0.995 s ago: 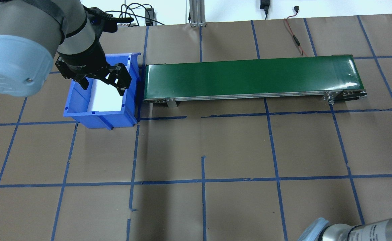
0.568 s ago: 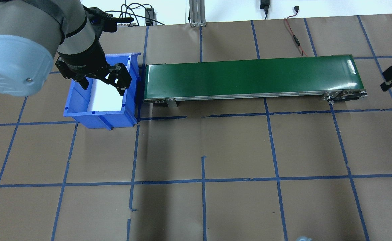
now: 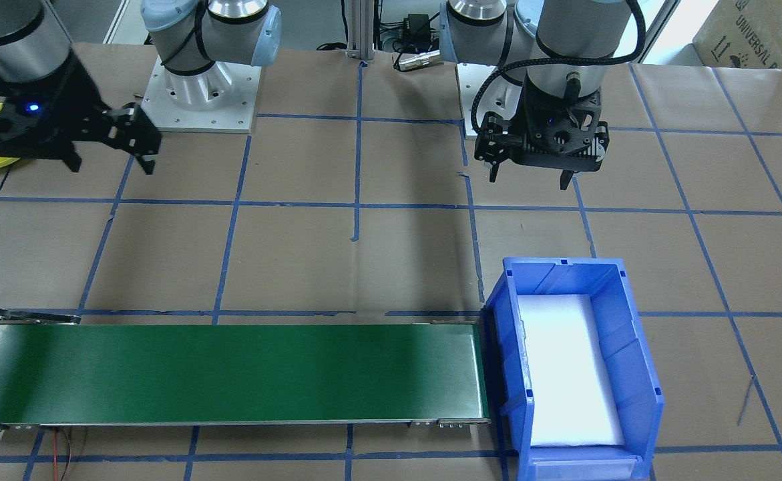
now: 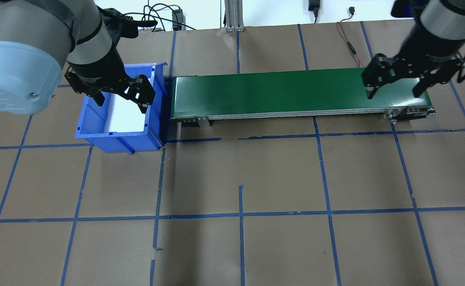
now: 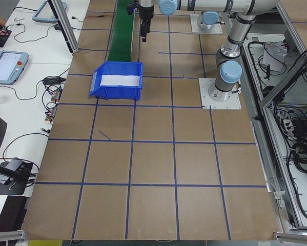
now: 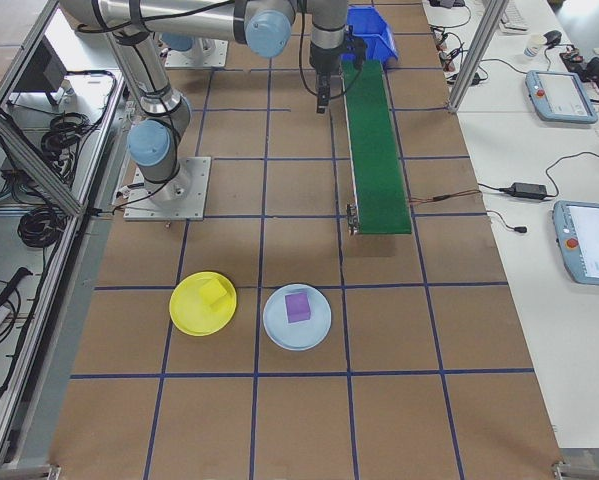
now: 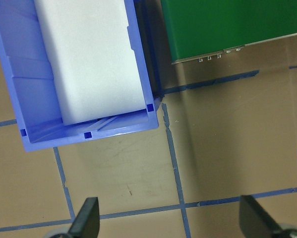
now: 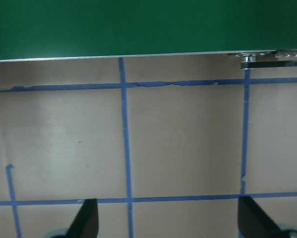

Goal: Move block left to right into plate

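**Both grippers empty and spread; the yellow block already on the yellow plate**

The left gripper (image 4: 123,97) hangs beside the blue bin (image 4: 121,119) at one end of the green conveyor belt (image 4: 296,93). Its jaws stand wide apart with nothing between them; in its wrist view the bin's white liner (image 7: 91,54) lies ahead of the fingertips (image 7: 86,218), and bare brown table (image 4: 240,238) lies directly between them. The bin holds no block that can be seen, which suggests that the pick-up side has been emptied.

The right gripper (image 4: 395,81) hangs at the belt's opposite end, jaws likewise spread and empty. In its wrist view the belt edge runs ahead of the jaws, with only taped table between them.

The plate (image 6: 203,303) lies well in front of the right gripper, past the belt's end, in the exterior right view. A yellow block (image 6: 215,292) rests inside its rim. Just beside it, a pale blue plate (image 6: 297,317) carries a purple block (image 6: 297,306).

Judged from this layout, the belt serves as the transfer path between the arms: the left loads from the bin, and the right unloads to the plate. With the block seated in the plate and neither gripper loaded, the task appears complete or near it.
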`<state>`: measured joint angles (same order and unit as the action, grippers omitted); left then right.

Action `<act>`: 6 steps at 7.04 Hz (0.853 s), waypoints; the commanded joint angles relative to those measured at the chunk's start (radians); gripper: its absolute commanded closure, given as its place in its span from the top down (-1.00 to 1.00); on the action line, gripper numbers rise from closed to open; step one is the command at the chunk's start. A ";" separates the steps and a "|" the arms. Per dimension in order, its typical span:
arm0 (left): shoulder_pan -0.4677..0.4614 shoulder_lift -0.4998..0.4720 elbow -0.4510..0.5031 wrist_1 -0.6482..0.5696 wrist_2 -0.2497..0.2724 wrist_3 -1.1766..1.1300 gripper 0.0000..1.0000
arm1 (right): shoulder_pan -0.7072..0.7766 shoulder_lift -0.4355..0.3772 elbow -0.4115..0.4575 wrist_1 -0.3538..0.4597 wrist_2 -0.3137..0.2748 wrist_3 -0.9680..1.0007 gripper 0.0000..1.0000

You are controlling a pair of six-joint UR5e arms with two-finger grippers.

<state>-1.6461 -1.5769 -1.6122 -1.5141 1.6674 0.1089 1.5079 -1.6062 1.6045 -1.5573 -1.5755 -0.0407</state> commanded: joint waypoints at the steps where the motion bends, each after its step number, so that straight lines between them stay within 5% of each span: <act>1: 0.000 0.000 0.000 0.000 0.000 0.000 1.00 | 0.200 0.003 -0.050 0.037 -0.001 0.195 1.00; 6: 0.002 0.000 0.002 0.000 0.000 0.005 1.00 | 0.083 0.054 -0.124 0.094 -0.015 0.061 1.00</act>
<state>-1.6449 -1.5769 -1.6115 -1.5141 1.6674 0.1118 1.6040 -1.5539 1.4816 -1.4686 -1.5921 0.0315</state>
